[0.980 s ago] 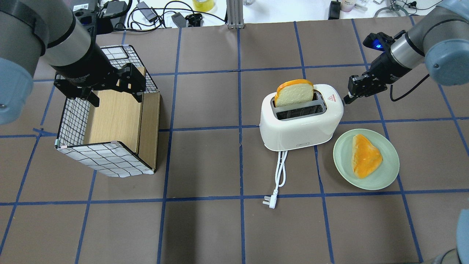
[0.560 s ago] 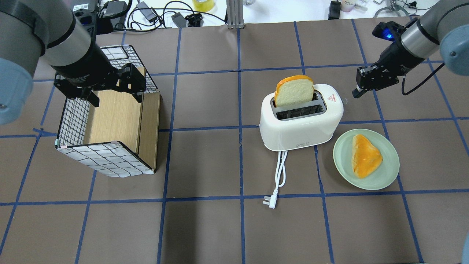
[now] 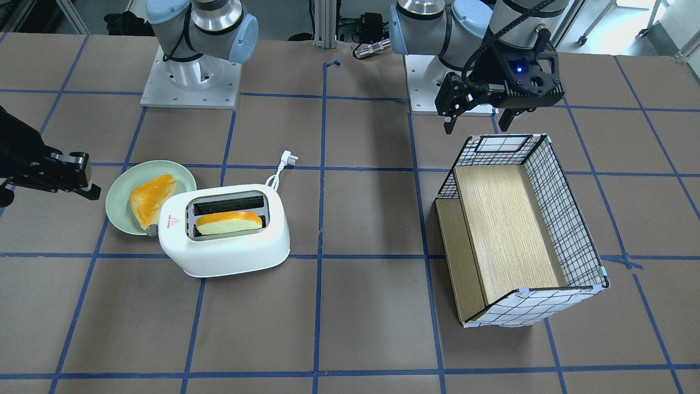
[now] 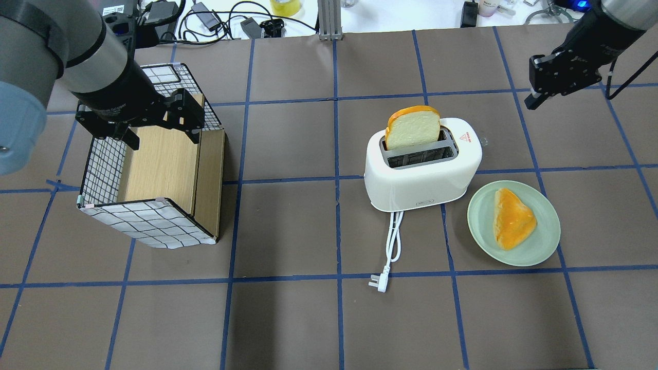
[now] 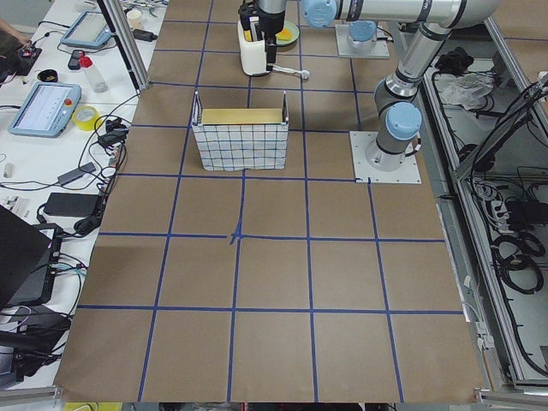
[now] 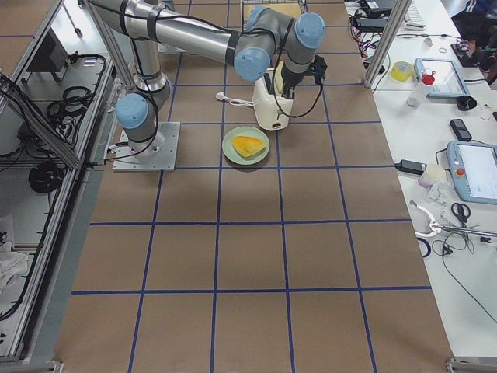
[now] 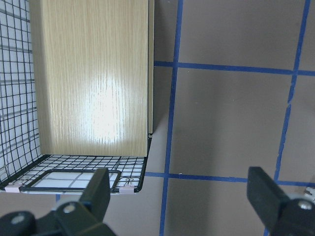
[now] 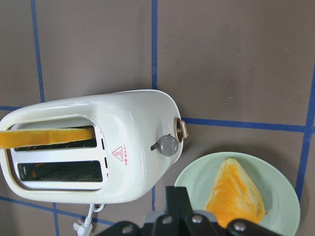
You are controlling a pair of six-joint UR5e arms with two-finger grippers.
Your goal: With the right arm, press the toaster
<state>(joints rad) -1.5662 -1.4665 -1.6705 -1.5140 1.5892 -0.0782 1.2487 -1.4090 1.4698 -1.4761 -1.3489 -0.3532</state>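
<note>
Currently our right gripper (image 4: 530, 102), jaws closed and empty, sits well apart from the toaster (image 4: 421, 185); bread (image 4: 414, 127) stands high, so we judge the lever unpressed.

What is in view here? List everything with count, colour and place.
toaster: 1, white, right-centre of table
bread slice: 1, white with orange crust, upright in toaster's far slot
cord: 1, white, plug loose on table
plate: 1, pale green, beside toaster
pastry: 1, orange, on plate
checkered box: 1, black-on-white grid, wood lining, table's left
left gripper: 1, black, open, over box
right gripper: 1, black, shut, clear of toaster
</note>
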